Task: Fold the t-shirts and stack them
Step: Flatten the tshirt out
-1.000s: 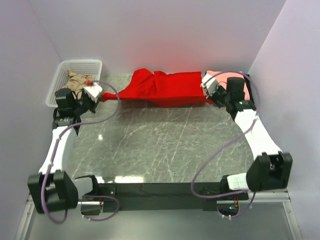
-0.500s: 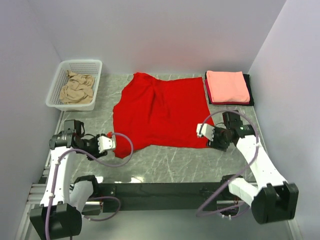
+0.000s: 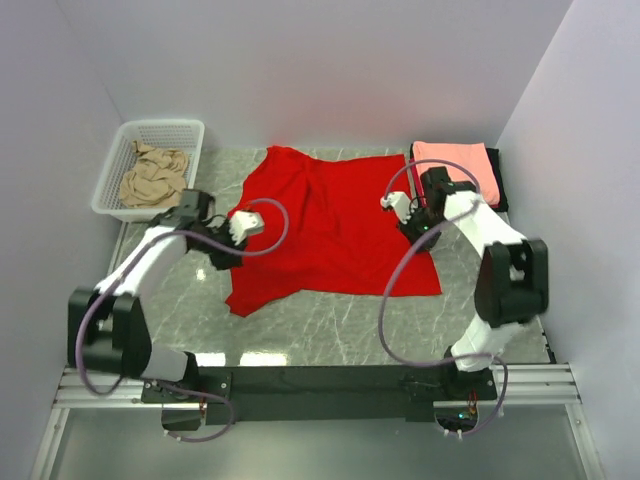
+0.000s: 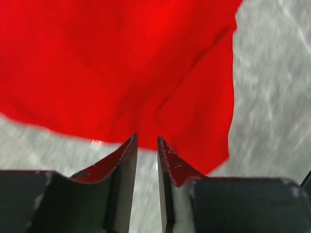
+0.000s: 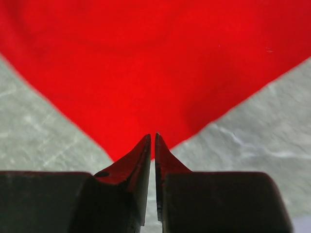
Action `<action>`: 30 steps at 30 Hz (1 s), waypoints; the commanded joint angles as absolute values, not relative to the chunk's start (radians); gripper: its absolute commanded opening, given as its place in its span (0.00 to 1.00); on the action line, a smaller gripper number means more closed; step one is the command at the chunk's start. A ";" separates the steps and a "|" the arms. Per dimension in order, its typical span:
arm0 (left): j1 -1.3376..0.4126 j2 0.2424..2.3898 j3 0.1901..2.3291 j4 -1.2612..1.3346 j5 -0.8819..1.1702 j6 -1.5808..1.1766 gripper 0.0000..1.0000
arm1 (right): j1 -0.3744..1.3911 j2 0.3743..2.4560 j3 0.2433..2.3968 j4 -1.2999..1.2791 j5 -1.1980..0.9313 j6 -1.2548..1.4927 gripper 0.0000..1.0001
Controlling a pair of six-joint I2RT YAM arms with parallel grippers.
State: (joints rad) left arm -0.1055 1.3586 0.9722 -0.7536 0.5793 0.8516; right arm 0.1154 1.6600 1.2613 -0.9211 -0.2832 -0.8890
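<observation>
The large bright red t-shirt (image 3: 330,230) lies spread flat on the marble table. It also fills the left wrist view (image 4: 121,63) and the right wrist view (image 5: 155,63). My left gripper (image 3: 240,228) hovers at its left edge; the jaws (image 4: 146,138) stand narrowly apart with nothing between them. My right gripper (image 3: 395,208) is over its right edge; the jaws (image 5: 152,136) are pressed together and empty. A folded salmon-pink shirt (image 3: 458,165) lies on a black one (image 3: 500,197) at the back right.
A white mesh basket (image 3: 125,140) with a crumpled tan shirt (image 3: 155,178) stands at the back left. Walls close in on three sides. Bare marble (image 3: 330,325) shows in front of the red shirt. The arms' purple cables loop over the shirt.
Both grippers drew the bunched red shirt from the back toward the front, spreading it flat. They have let go and moved back to its left and right edges.
</observation>
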 commanded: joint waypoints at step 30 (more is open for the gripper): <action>-0.333 1.556 0.919 -0.627 0.350 0.613 0.19 | 0.118 1.852 1.362 -1.022 -0.268 -0.646 0.15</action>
